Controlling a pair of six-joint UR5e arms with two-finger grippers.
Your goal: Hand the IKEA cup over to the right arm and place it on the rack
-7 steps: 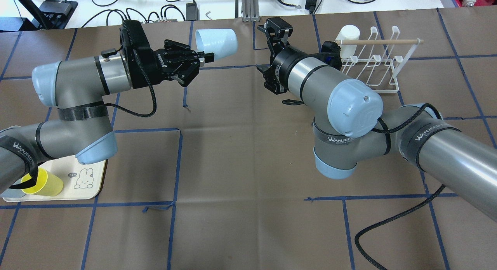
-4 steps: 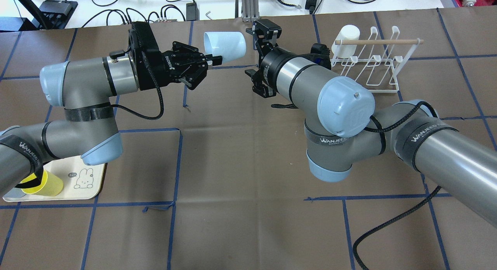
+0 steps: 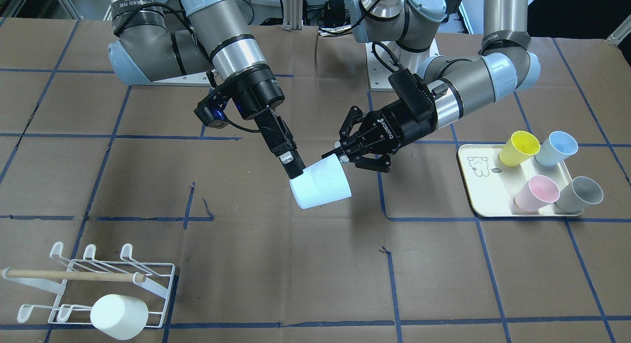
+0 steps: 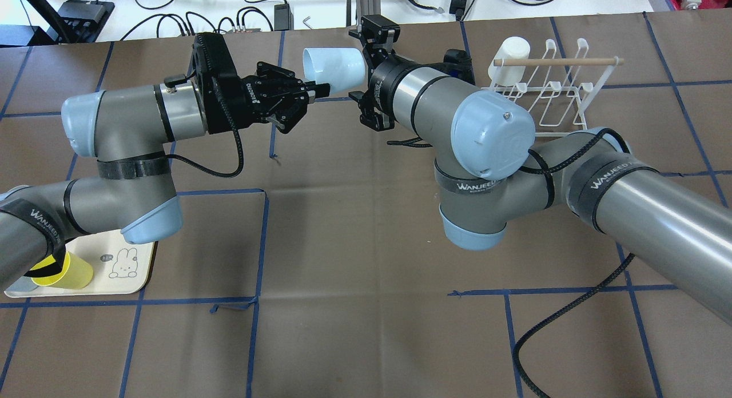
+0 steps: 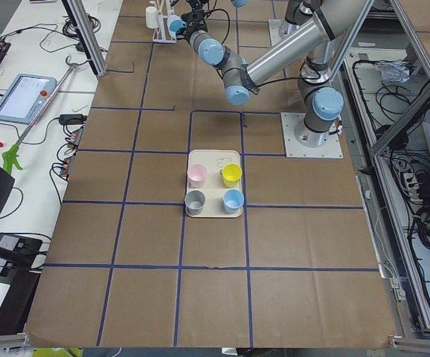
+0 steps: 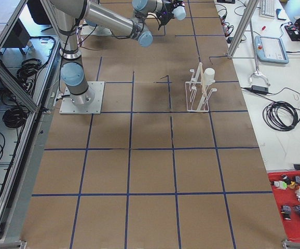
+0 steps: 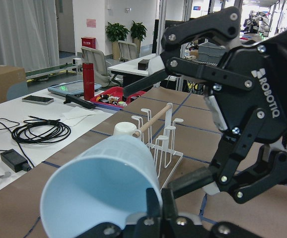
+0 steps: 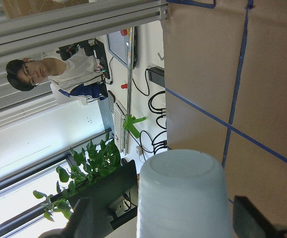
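A pale blue IKEA cup (image 4: pixel 334 70) hangs on its side above the table's far middle. My left gripper (image 4: pixel 319 89) is shut on the cup's rim; in the left wrist view one finger (image 7: pixel 153 203) sits inside the rim. My right gripper (image 8: pixel 171 218) is open, with a finger on each side of the cup's closed base (image 8: pixel 183 193), apart from it. In the front-facing view one right finger (image 3: pixel 291 160) reaches the cup (image 3: pixel 320 188). The white wire rack (image 4: pixel 549 92) with its wooden dowel stands at the far right.
A white cup (image 4: pixel 509 55) hangs on the rack's left end. A cream tray (image 3: pixel 473 185) on my left holds yellow, blue, pink and grey cups. Cables and equipment lie beyond the table's far edge.
My right gripper has moved left, up to the cup's base. My left gripper has carried the cup a little to the right, toward it.
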